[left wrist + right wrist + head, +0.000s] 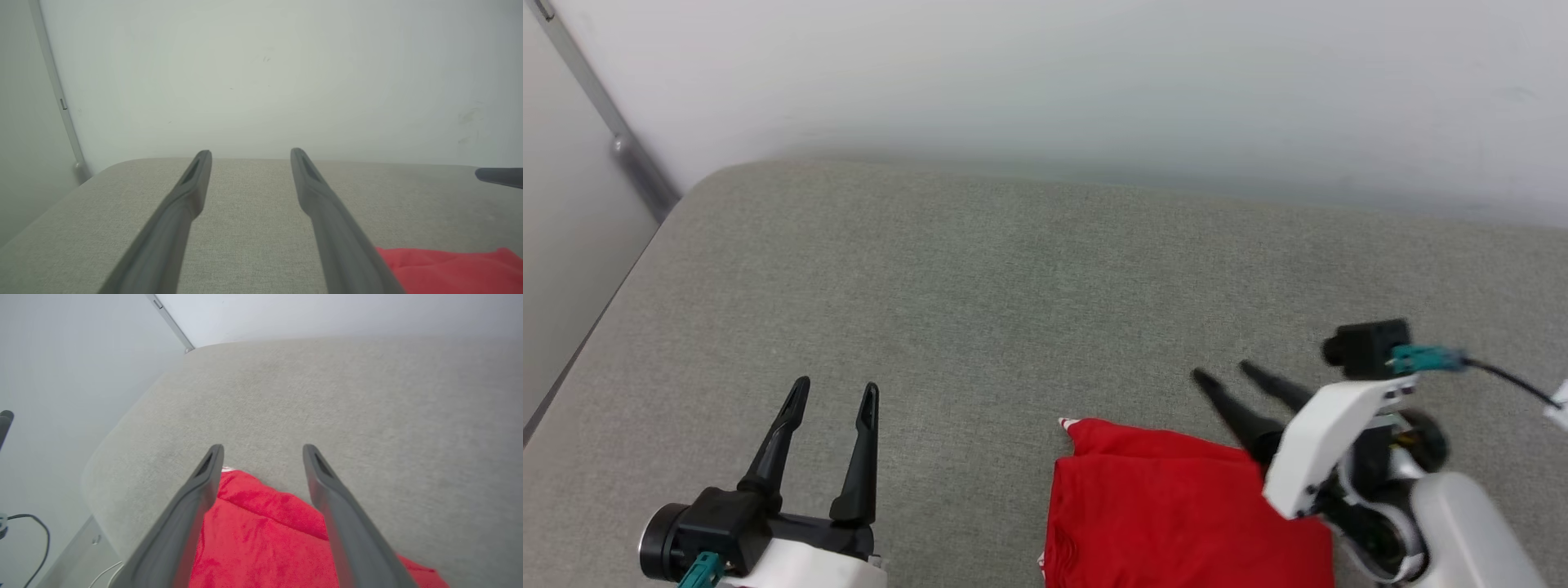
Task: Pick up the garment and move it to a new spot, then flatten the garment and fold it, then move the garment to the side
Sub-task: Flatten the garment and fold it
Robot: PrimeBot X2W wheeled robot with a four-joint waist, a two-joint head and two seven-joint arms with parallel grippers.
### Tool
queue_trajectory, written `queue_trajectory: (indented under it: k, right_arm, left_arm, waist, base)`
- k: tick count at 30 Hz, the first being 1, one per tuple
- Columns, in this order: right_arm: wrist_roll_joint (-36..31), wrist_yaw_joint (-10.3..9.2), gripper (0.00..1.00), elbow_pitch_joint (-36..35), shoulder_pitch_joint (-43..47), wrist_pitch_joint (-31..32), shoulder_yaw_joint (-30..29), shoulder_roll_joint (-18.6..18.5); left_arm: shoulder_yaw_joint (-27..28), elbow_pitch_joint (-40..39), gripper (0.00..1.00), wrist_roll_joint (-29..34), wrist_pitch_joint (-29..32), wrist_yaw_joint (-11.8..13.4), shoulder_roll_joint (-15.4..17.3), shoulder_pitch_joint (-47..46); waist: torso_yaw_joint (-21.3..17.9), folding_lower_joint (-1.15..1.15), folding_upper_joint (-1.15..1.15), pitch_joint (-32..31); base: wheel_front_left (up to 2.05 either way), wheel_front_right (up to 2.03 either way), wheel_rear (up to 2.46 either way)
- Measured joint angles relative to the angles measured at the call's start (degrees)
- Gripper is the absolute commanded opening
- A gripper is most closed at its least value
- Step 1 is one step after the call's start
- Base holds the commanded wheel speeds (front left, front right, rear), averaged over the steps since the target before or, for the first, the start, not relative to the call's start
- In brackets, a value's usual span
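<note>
The garment [1176, 506] lies folded into a compact red block on the grey fabric-covered worktop [980, 278], at about 5 o'clock in the head view, with its near part cut off by the bottom edge of that view. A small white-and-red bit of trim pokes out at its far left corner (the lettering and number are hidden in the folds). The right gripper [1223, 369] comes in from 4 o'clock, its fingers pointing toward 10 o'clock over the garment's far right corner. In the right wrist view the right gripper [263, 447] has its two fingers spread wide with nothing between them. The red cloth [261, 539] lies flat on the worktop below them and runs up to just short of the tips. The left gripper [837, 385] sits at 7 o'clock in the head view, well apart from the garment, fingers pointing toward 12 o'clock. In the left wrist view the left gripper [251, 152] is likewise wide open and empty above bare grey fabric, with the garment's edge [449, 265] at 4 o'clock. A pale wall [1045, 82] rises behind the worktop, and a metal strip [613, 122] runs down it at 10 o'clock.
</note>
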Motion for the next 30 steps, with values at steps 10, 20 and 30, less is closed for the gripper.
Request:
queue_trajectory:
  k: [10,20,30]
  right_arm:
    - [-14.19,0.0,1.0,-9.29,3.53,-17.46,-9.95,-14.71]
    - [-18.09,0.01,1.0,-17.13,17.24,-31.84,-17.07,-7.87]
    - [-19.28,0.01,1.0,-18.75,22.57,-37.56,-17.48,-2.26]
  left_arm:
    - [0.02,-0.19,1.0,-0.76,0.0,0.0,-0.92,-0.34]
    - [0.01,0.41,1.0,-2.76,0.0,0.0,-1.65,-0.48]
    - [-0.45,1.21,1.0,-3.6,0.0,0.0,-1.55,-0.19]
  waist:
    - [-2.54,0.0,0.0,1.15]
    - [-4.14,0.0,0.0,1.83]
    - [-3.8,0.0,0.0,1.78]
  base:
    - [0.0,0.0,0.0]
    - [0.0,0.0,0.0]
    - [0.0,0.0,0.0]
